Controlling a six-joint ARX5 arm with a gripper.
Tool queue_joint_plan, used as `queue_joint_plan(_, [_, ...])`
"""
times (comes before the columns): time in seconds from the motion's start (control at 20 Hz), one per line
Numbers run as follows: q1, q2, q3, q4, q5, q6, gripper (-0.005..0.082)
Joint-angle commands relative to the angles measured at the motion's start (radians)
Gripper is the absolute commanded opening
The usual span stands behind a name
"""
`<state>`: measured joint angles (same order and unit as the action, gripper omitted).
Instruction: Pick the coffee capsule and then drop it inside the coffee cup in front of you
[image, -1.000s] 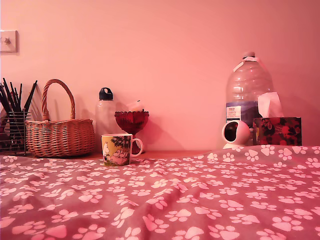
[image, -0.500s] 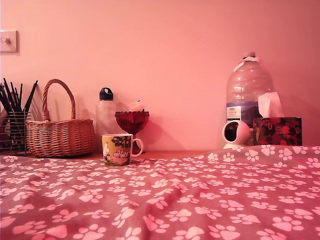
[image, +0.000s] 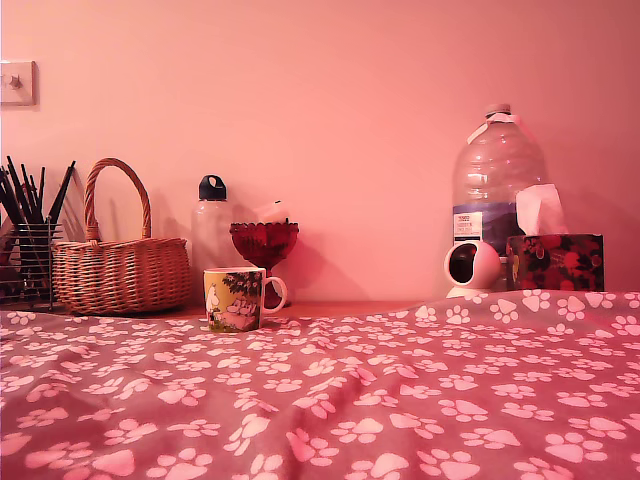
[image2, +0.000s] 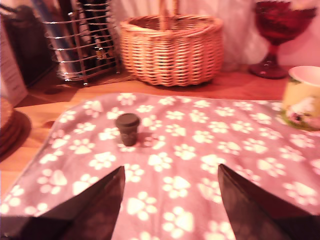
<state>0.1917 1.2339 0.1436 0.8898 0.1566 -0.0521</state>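
The pincer (image2: 170, 200) gapes wide and holds nothing, its jaws aimed toward the coffee capsule (image2: 127, 128), which stands on the paw-print cloth (image2: 200, 150) ahead. The coffee cup (image2: 302, 97) waits nearby on the cloth's edge, before the wicker basket (image2: 172, 47).

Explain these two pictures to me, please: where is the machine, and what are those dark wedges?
One picture is from a camera beside the table; the arm is out of its sight. The other is from a camera on the arm's wrist. The dark wedges are the two fingers of its hand, spread open and holding nothing. On the paw-print cloth stands a small dark coffee capsule, untouched. The coffee cup stands at the cloth's far edge, in front of a red goblet and beside a wicker basket.
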Motion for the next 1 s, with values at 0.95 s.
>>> queue_joint_plan(0.95, [0.010, 0.616, 0.189, 0.424, -0.001, 0.008, 0.0586])
